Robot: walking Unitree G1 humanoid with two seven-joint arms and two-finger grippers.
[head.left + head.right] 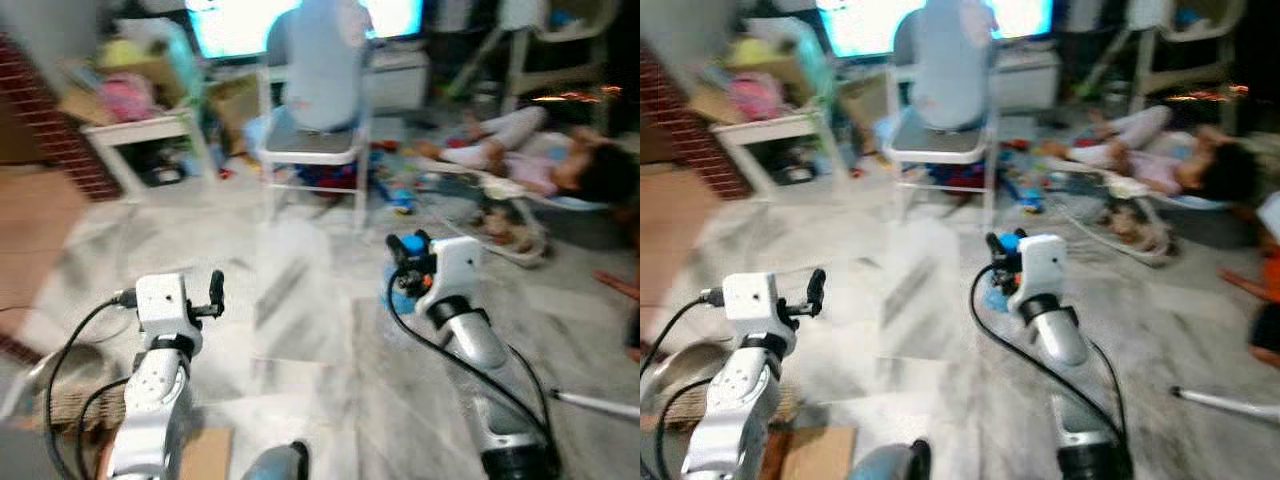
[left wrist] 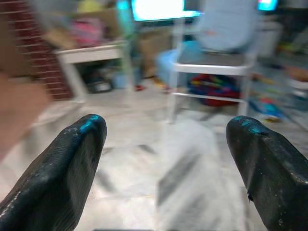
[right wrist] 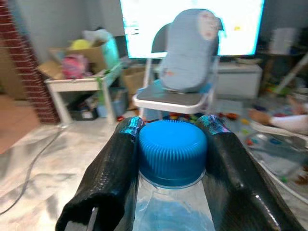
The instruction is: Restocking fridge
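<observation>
A clear bottle (image 3: 171, 211) with a ribbed blue cap (image 3: 172, 153) sits upright between the two fingers of the right claw (image 3: 172, 144), which is clamped on it just under the cap. The pads press the neck from both sides, and the cap's wider rim rests above them. This looks like a carrying grip: the cap acts as a stop, so the bottle should not slide down while the robot walks. From the head, the right claw (image 1: 408, 262) is raised out in front of the body with the blue of the bottle showing at its tip, held clear of the marble floor (image 1: 330, 370).

The left claw (image 2: 168, 159) holds nothing, and its fingers are spread wide with bare floor between them. It is also raised forward (image 1: 215, 290), probably kept free to pull a door.

Ahead of both claws stands a white folding chair (image 3: 175, 98) with a pale blue cushion draped over its back, and behind it a bright screen (image 3: 187, 24). Off toward the left claw's side is a small white table (image 1: 150, 130) loaded with boxes and toys. Beyond the right claw a person (image 1: 530, 155) lies on the floor among scattered toys. No fridge can be made out, so I judge the bottle is in transit and the restocking itself not yet begun. The head views are blurred.
</observation>
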